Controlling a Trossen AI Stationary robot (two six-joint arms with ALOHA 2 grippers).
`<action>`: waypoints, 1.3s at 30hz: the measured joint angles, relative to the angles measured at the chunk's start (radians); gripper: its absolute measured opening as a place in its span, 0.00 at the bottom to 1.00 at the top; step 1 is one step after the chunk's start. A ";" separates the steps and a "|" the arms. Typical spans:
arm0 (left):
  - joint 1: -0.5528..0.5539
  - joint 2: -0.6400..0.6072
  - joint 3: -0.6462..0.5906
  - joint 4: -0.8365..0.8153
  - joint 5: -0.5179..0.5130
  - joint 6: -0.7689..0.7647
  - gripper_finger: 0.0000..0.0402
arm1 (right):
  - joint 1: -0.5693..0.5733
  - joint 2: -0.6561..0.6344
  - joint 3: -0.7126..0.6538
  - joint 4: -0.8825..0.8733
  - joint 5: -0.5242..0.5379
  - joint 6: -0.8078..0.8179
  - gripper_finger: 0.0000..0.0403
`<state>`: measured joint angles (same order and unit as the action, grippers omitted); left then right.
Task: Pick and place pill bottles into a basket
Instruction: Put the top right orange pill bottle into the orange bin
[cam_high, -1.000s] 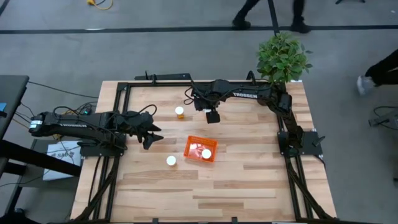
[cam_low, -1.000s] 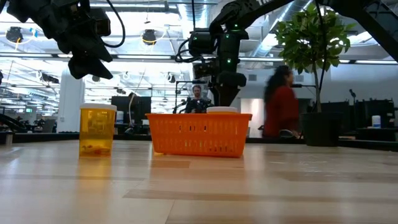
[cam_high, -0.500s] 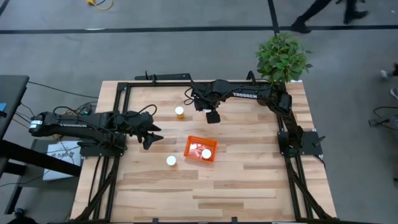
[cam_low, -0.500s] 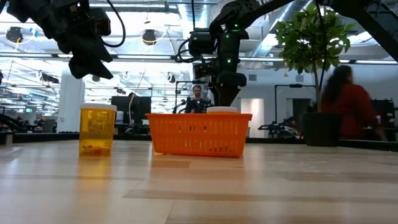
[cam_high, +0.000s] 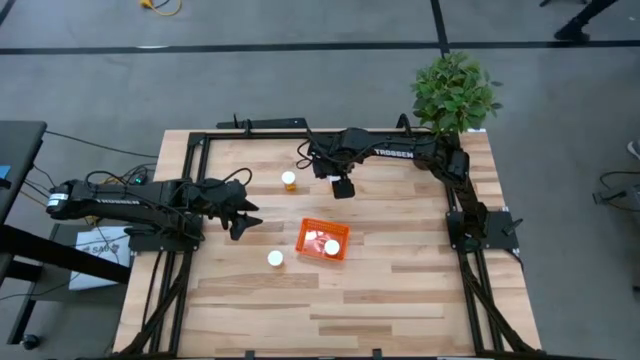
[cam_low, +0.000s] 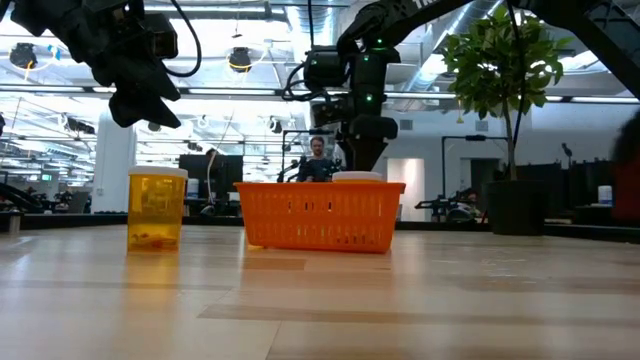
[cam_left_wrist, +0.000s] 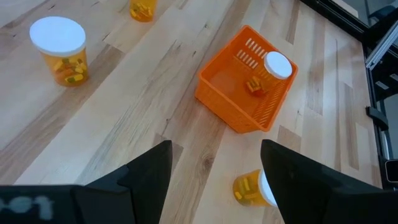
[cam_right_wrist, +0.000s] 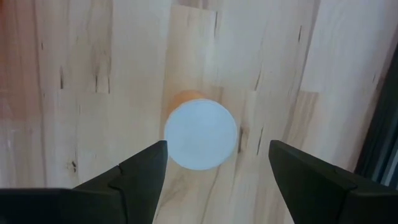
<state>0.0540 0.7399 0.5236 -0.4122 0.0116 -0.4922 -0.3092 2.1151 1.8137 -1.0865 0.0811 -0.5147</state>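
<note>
The orange basket (cam_high: 322, 240) stands mid-table and holds a white-capped pill bottle (cam_left_wrist: 277, 66). One bottle (cam_high: 288, 180) stands on the table beyond the basket's left. Another (cam_high: 275, 258) stands near the basket's left and also shows in the low view (cam_low: 156, 208). A further bottle (cam_right_wrist: 200, 135) stands upright under my right gripper (cam_right_wrist: 214, 177), which is open above it with one finger on each side of the white cap, not touching. In the high view my right gripper (cam_high: 342, 187) hides part of that bottle. My left gripper (cam_high: 240, 224) is open and empty, raised left of the basket.
A potted plant (cam_high: 455, 92) stands at the table's far right corner. The black frame rail (cam_high: 300, 133) runs along the far edge. Bare wood lies near the front edge (cam_high: 330, 320).
</note>
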 joint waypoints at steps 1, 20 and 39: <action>0.000 0.000 0.000 0.000 0.000 0.000 0.59 | 0.000 0.000 0.000 -0.004 0.000 0.000 0.69; 0.000 0.000 0.000 0.000 0.000 -0.001 0.59 | 0.000 0.000 0.000 -0.008 -0.003 0.022 0.69; 0.000 0.000 0.000 0.000 0.000 -0.001 0.59 | 0.000 0.000 0.000 -0.008 -0.002 0.042 0.69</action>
<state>0.0540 0.7395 0.5236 -0.4126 0.0116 -0.4927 -0.3096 2.1151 1.8137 -1.0948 0.0792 -0.4723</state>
